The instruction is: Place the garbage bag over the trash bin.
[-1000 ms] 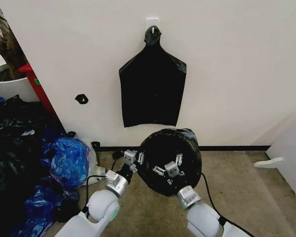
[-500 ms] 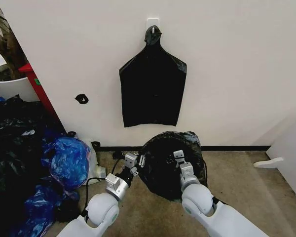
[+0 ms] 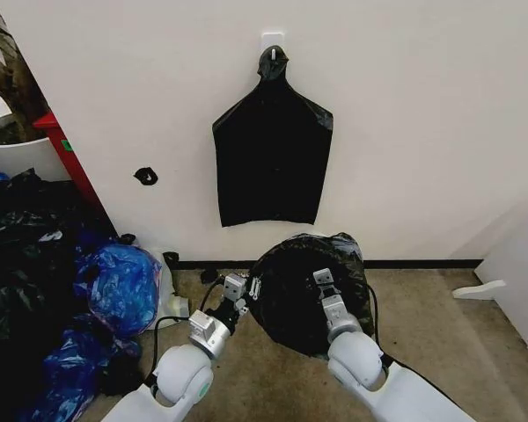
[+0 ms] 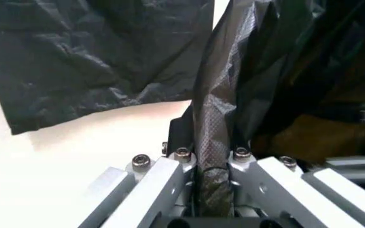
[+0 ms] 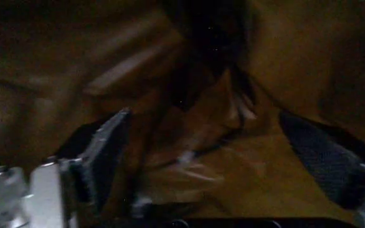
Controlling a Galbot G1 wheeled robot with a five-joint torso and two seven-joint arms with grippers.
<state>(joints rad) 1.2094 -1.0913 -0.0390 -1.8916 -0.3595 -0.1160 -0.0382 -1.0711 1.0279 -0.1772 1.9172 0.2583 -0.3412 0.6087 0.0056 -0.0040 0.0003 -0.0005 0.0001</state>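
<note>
A flat black bag hangs from a hook on the white wall, with a heap of black and blue bags off to the robot's left. Below the hanging bag, the crinkled garbage bag is held up, open, in front of the wall. The left gripper sits at the bag's left edge, fingers pinching a fold of plastic. The right gripper is inside the open garbage bag, its fingers spread apart amid dark plastic.
</note>
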